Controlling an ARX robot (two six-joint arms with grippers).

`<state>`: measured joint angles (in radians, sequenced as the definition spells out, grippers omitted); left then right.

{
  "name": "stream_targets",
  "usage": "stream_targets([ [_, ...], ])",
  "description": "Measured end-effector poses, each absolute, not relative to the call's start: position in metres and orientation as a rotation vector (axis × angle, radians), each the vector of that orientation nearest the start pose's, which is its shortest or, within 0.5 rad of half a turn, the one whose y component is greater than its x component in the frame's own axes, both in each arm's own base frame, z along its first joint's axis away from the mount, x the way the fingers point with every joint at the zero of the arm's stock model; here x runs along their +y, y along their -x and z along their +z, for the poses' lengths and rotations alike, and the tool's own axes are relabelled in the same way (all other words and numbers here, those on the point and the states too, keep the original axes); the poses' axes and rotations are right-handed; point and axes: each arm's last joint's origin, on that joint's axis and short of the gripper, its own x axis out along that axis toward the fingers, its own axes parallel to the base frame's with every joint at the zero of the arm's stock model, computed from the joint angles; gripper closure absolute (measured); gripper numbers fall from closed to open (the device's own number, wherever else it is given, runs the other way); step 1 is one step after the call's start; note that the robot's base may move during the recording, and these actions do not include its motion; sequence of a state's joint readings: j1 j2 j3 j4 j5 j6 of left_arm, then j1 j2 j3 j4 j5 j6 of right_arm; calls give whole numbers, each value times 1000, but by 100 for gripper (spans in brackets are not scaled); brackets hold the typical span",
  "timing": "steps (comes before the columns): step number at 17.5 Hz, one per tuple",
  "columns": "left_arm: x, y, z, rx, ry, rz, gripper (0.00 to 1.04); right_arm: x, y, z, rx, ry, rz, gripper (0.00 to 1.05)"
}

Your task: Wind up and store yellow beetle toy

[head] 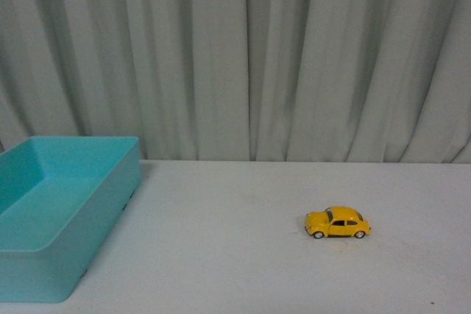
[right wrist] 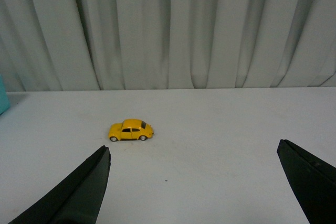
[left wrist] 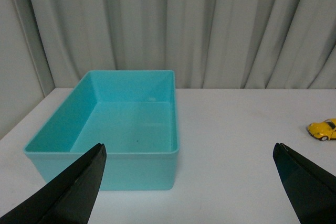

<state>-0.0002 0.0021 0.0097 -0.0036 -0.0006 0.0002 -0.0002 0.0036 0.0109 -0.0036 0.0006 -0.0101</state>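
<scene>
Yellow beetle toy: seen upright on its wheels on the white table, right of centre, side-on to the front camera.
Turquoise bin: placed at the table's left edge, well apart from the toy, nothing seen inside.
Left gripper: jaws spread wide, faced toward the bin.
Right gripper: jaws spread wide, the toy seen beyond them, untouched.
Backdrop: a pleated grey curtain.

We take this for a staged test area, a lab or studio set-up rather than a home. A plain white table stands before a pale grey curtain (pleated, hanging down to the tabletop) that fills the background. On the table we see 2 props: 1 turquoise bin and 1 yellow beetle toy.
</scene>
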Motion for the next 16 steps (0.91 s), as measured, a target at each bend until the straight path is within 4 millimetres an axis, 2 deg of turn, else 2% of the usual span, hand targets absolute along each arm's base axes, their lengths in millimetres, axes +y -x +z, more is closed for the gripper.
stream_targets([
  [16,0,-97,166,-6,0,0,7,0,-97,167,-5,10,-1,7],
])
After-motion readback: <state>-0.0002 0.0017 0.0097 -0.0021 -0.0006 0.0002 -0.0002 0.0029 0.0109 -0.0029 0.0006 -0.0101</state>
